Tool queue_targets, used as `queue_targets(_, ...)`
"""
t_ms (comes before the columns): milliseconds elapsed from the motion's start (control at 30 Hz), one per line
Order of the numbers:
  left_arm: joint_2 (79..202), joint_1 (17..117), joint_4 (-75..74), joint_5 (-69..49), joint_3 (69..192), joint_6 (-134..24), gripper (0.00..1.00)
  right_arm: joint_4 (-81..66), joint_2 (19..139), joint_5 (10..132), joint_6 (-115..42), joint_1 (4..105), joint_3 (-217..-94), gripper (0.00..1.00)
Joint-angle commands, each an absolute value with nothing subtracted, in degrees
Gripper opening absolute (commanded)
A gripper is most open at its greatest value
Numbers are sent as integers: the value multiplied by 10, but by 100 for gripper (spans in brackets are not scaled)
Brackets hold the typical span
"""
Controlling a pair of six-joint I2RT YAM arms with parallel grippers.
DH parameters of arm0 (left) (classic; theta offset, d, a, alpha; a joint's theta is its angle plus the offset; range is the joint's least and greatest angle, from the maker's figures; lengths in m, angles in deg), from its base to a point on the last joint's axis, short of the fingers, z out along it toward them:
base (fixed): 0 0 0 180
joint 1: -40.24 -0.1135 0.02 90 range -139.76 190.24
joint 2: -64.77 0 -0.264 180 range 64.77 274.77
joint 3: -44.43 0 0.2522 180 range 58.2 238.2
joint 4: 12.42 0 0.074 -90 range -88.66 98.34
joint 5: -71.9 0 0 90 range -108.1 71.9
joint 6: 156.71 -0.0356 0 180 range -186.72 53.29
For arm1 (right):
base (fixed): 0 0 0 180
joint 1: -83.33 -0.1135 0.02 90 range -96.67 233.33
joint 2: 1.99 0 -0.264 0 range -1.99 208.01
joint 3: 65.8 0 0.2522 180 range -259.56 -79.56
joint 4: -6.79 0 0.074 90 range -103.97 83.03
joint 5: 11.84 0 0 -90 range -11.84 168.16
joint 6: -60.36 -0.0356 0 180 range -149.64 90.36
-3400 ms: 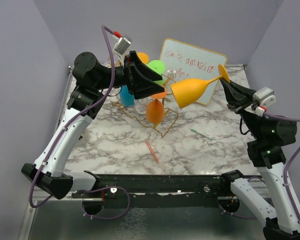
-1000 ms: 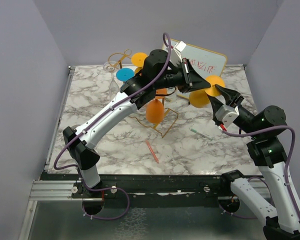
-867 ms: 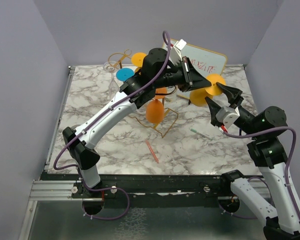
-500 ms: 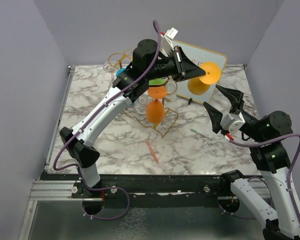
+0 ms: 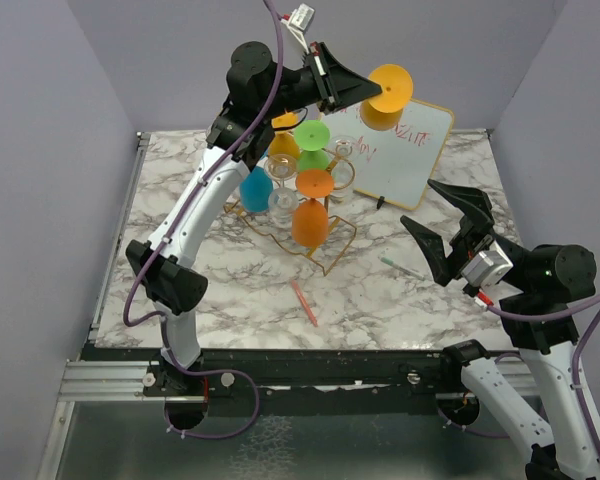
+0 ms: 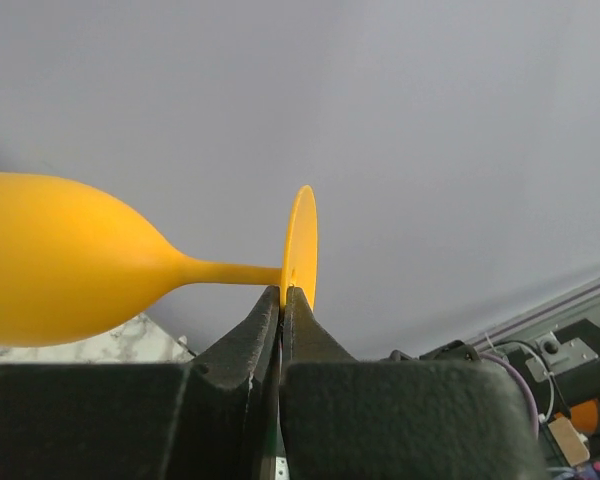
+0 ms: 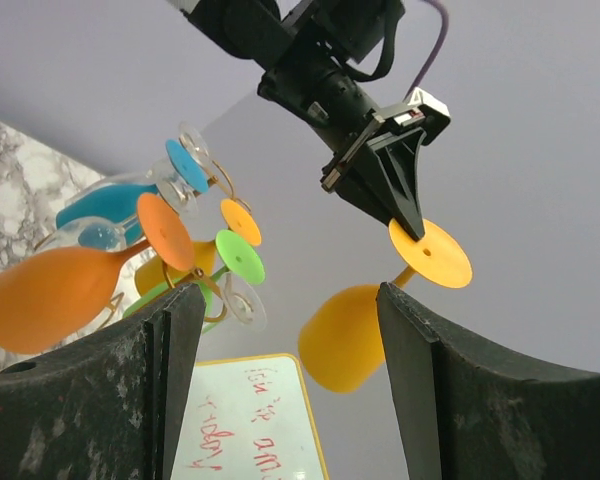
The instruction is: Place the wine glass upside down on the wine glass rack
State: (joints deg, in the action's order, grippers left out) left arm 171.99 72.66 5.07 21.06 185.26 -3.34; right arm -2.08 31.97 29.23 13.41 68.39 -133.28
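The wine glass [image 5: 392,85] is yellow and opaque. It hangs high above the back of the table, bowl tipped downward in front of the whiteboard. My left gripper [image 5: 368,95] is shut on the rim of its round base; in the left wrist view the fingertips [image 6: 283,292] pinch the disc of the wine glass [image 6: 70,260]. The gold wire wine glass rack [image 5: 340,250] stands below at centre back and carries several coloured glasses upside down. My right gripper [image 5: 417,203] is open and empty, high and to the right. In its own view, the right gripper [image 7: 290,300] frames the wine glass [image 7: 355,345] from a distance.
A framed whiteboard [image 5: 405,150] with red writing leans at the back right. A pink pen [image 5: 303,302] and a green pen [image 5: 400,266] lie on the marble table [image 5: 180,270]. Grey walls close in on the sides and back.
My right gripper opened, let go of the glass's base and drew back toward the near side. The left arm took over the yellow glass and carried it toward the back.
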Motion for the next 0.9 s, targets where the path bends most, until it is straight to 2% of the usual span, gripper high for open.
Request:
queue_targets(0,1733,677,1,243,1869,-5,0,30,317,275,87,683,-1320,75)
queue_targets(433,1698,536,-32,216,1761,12,0,40,325,259,69,683,-1309,76)
queue_targets(867,1682,468,-64,186,1660,68,0,25,322,262,67,683,-1309,76)
